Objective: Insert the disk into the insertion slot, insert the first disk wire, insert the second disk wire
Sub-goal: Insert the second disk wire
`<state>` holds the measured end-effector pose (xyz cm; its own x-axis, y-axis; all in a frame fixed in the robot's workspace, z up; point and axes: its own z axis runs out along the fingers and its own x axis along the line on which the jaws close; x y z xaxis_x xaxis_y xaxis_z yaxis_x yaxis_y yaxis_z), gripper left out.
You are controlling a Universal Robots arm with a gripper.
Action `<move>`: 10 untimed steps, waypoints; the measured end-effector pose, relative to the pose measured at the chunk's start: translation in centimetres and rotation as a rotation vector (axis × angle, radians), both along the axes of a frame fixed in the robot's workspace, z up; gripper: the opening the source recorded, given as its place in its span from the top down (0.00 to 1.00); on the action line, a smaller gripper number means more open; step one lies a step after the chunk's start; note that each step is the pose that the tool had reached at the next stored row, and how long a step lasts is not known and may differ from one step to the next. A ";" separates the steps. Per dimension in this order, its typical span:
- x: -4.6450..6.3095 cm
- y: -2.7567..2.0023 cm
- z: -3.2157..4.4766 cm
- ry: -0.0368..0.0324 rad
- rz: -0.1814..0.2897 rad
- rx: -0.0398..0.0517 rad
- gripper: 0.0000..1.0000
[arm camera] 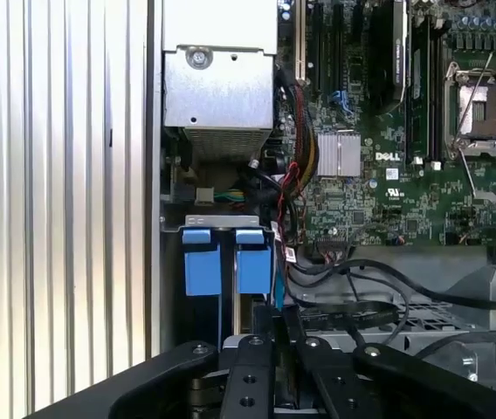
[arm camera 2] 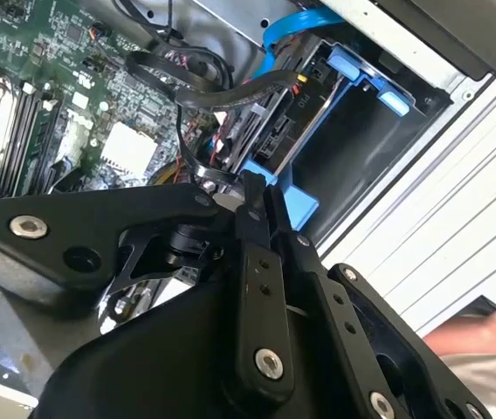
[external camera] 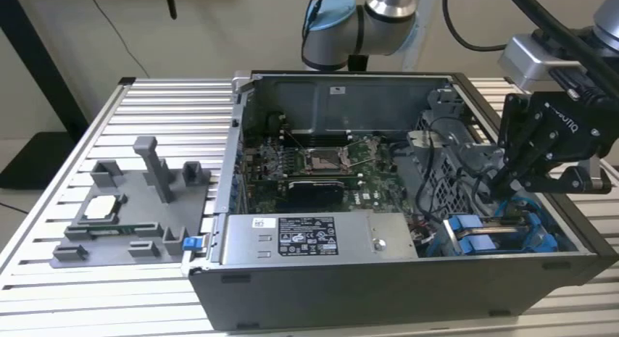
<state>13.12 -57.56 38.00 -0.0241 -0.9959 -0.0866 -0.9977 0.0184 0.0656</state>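
A finely printed sticker (external camera: 306,236) sits on the power supply (external camera: 387,239) well away from the claw (external camera: 505,186); white lettering marks the motherboard (arm camera: 379,188).

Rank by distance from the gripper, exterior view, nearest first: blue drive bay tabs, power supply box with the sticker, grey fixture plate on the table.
From the gripper, which hangs over the case's corner on the exterior view's right:
1. Blue drive bay tabs, just below it inside the case.
2. Power supply box, along the case's front edge, mid-frame.
3. Grey fixture plate, outside the case on the exterior view's left.
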 end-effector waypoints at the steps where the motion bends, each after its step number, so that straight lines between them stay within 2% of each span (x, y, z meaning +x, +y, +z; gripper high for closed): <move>1: 0.0 0.00 -0.07 -0.0030 0.000 0.0000 1.00; 3: 0.0 -0.05 -0.27 -0.0092 0.000 0.0012 1.00; 10: 0.0 -0.10 -1.02 -0.0480 0.000 0.0008 1.00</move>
<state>13.11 -57.66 36.98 -0.0200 -0.9959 -0.0885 -0.9997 0.0185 0.0177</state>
